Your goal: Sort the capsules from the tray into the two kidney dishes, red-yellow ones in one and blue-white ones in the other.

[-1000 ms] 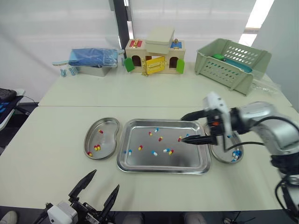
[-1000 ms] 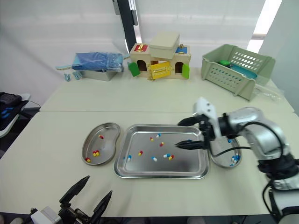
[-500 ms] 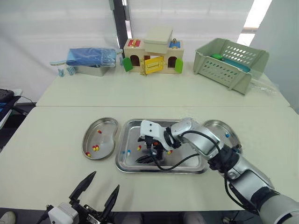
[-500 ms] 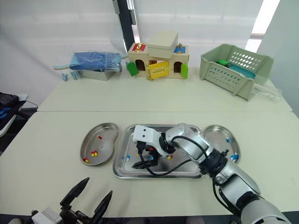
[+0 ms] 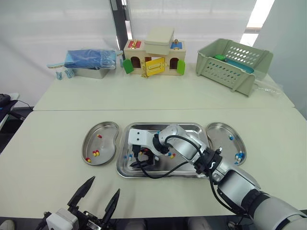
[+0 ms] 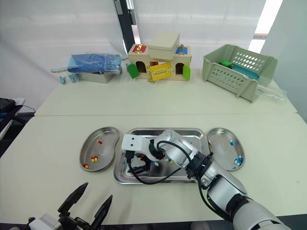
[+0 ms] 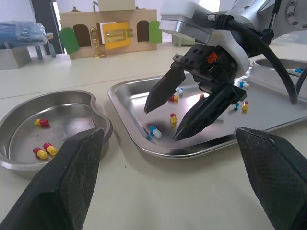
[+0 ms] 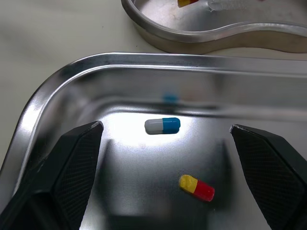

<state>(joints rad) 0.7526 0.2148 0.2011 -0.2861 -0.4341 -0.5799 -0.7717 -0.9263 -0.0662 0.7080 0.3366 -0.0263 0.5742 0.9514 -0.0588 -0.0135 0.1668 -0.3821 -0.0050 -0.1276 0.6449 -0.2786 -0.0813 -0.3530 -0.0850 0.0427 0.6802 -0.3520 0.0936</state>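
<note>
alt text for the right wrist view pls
The right gripper, open, hangs over a corner of the tray, a blue-white capsule lying between its fingers and a red-yellow capsule beside it. A kidney dish sits just beyond the tray.

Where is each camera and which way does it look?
Left eye view: on the head, facing down at the tray; right gripper and left gripper show.
Right eye view: beside it, same scene, same grippers.
Left wrist view: on the left wrist, low, looking along its open fingers at the right gripper over the tray.
Right wrist view: on the right wrist, looking between its open fingers at a blue-white capsule in the tray.
Shared: both wrist views show the tray corner beside the kidney dish.
</note>
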